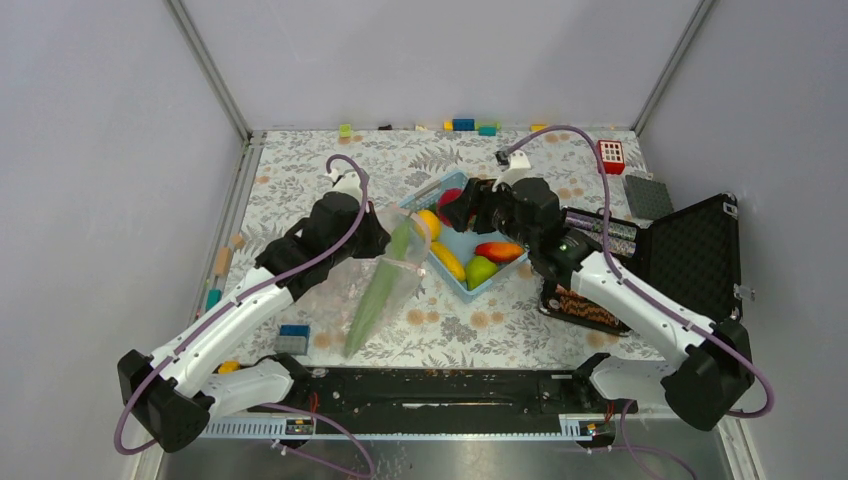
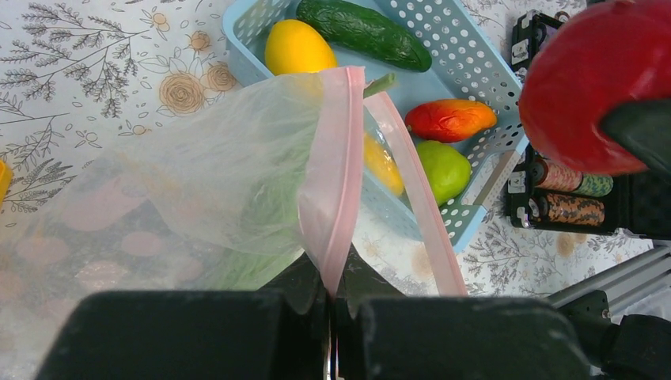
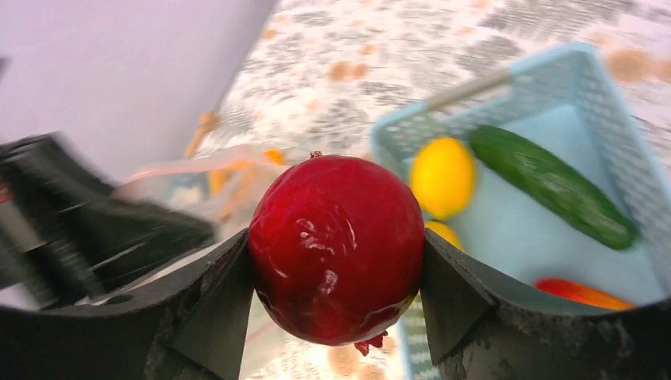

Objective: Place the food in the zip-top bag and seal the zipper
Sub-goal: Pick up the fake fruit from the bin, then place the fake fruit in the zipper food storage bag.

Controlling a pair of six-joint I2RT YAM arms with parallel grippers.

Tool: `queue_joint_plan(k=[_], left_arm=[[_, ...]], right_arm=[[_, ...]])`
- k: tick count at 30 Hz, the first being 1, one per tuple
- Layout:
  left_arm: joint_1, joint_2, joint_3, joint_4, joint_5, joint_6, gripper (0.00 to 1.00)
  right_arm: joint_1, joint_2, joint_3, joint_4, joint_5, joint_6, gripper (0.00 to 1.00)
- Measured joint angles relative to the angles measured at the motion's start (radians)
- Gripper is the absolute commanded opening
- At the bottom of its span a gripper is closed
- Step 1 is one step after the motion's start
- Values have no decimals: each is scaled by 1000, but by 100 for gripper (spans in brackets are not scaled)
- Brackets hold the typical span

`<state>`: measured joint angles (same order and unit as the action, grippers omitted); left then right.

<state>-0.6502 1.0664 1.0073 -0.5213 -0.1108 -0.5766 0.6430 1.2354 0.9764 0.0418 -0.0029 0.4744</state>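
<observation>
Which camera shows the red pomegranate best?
The right wrist view: the red pomegranate fills the middle, held by the right gripper. The left wrist view catches part of it in a corner. The top external view shows only a small red bit.

Floral table (image 1: pixel 300 180), light blue mesh basket (image 1: pixel 497 279), open black case (image 1: pixel 690 255), coloured blocks (image 1: pixel 463 125) along far edge

Plain grey walls (image 1: pixel 430 50) around floral-patterned table (image 1: pixel 300 170)

Red pomegranate (image 3: pixel 336 249); pink zipper (image 2: pixel 336 182); blue basket (image 2: pixel 467 55); floral table (image 1: pixel 300 180).
</observation>
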Motion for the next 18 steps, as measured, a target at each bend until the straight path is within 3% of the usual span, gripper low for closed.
queue_joint_plan(k=[6, 13, 18], left_arm=[[-15, -14, 0, 0, 27, 0, 0], [-34, -70, 0, 0, 47, -5, 0], [-37, -100, 0, -8, 43, -10, 0]], right_arm=[[108, 8, 15, 79, -124, -7, 46], [173, 101, 58, 74, -158, -6, 52], [210, 120, 77, 27, -154, -11, 73]])
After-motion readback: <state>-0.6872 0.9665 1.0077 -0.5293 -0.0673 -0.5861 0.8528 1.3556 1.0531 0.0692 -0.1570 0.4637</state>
